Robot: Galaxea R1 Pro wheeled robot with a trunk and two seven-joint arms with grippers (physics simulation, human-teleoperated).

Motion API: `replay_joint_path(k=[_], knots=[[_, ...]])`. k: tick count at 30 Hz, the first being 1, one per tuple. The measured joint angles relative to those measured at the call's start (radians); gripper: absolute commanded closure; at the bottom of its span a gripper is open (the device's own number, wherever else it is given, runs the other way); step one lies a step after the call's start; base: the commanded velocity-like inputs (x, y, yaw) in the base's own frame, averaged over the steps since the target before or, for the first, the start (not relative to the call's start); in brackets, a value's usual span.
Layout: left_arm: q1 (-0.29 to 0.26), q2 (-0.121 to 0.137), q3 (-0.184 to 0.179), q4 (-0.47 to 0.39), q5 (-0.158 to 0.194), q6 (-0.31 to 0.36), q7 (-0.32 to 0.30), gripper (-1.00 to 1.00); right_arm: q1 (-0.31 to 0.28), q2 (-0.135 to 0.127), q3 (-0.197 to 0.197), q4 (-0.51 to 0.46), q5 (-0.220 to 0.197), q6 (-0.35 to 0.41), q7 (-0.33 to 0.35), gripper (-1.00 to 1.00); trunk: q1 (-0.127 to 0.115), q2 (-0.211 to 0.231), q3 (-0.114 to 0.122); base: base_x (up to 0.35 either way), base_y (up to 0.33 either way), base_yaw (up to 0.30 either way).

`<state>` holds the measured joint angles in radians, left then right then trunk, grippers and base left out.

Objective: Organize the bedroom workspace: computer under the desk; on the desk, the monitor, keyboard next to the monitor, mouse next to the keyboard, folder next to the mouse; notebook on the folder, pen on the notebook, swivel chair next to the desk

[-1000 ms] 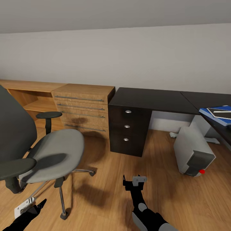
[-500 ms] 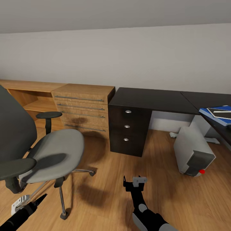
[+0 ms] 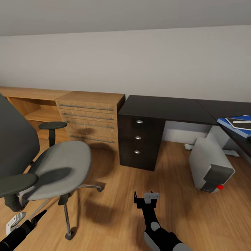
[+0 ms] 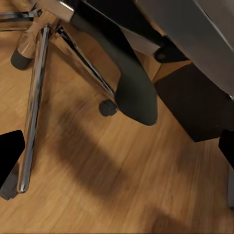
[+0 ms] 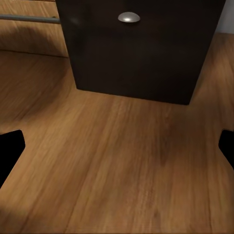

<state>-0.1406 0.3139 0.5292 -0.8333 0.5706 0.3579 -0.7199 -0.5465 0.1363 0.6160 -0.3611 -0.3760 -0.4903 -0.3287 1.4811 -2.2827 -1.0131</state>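
Positioning swivel chair (image 3: 52,167) | left tool (image 3: 21,223) spread, empty, just beside chair's near base | right tool (image 3: 146,199) spread, empty, mid-floor | surface (image 3: 167,108) lies far-right of chair | left arm nearer

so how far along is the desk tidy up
Folder already lies on the desk, a dark notebook-like item stacked on it; computer stands on the floor at the desk's edge. Both grippers, left and right, are empty. Left: bringing the swivel chair beside the desk.
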Motion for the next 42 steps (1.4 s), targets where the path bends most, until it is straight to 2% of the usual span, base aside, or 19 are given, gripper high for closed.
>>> replay_joint_path(k=[3, 12, 21, 23, 30, 35, 42], knots=[[0.0, 0.0, 0.001, 0.0, 0.0, 0.0, -0.003, -1.0, 0.0, 0.0, 0.0, 0.0, 0.0, 0.0, 0.0, -1.0, 0.0, 0.0, 0.0, 0.186, 0.0, 0.0], [0.0, 0.001, 0.002, 0.0, -0.001, 0.001, -0.067, -1.0, 0.0, -0.001, 0.0, 0.0, 0.0, 0.0, 0.0, -1.0, 0.0, 0.0, 0.0, 0.074, 0.0, 0.0], [0.0, 0.001, 0.003, 0.0, 0.0, 0.001, -0.082, -1.0, 0.0, -0.001, 0.0, 0.001, 0.0, 0.0, -0.001, -1.0, 0.0, 0.0, 0.0, 0.004, 0.0, 0.0], [0.0, 0.002, 0.003, 0.0, 0.001, 0.001, -0.099, -1.0, 0.0, -0.001, -0.001, 0.001, 0.0, 0.0, -0.001, -1.0, 0.0, 0.0, 0.0, 0.0, 0.0, 0.0], [0.0, 0.015, 0.012, 0.001, 0.001, 0.002, -0.215, -1.0, 0.0, -0.001, -0.002, 0.003, 0.0, 0.0, -0.002, -1.0, 0.0, 0.0, 0.0, 0.0, 0.0, 0.0], [0.0, 0.017, 0.015, 0.001, 0.001, 0.002, -0.243, -1.0, 0.0, -0.001, -0.002, 0.003, 0.0, 0.0, -0.002, -1.0, 0.0, 0.0, 0.0, 0.0, 0.0, 0.0], [0.0, 0.017, 0.016, 0.002, 0.002, 0.002, -0.252, -1.0, 0.0, -0.001, -0.002, 0.003, 0.0, 0.0, -0.002, -1.0, 0.0, 0.0, 0.0, 0.0, 0.0, 0.0]])
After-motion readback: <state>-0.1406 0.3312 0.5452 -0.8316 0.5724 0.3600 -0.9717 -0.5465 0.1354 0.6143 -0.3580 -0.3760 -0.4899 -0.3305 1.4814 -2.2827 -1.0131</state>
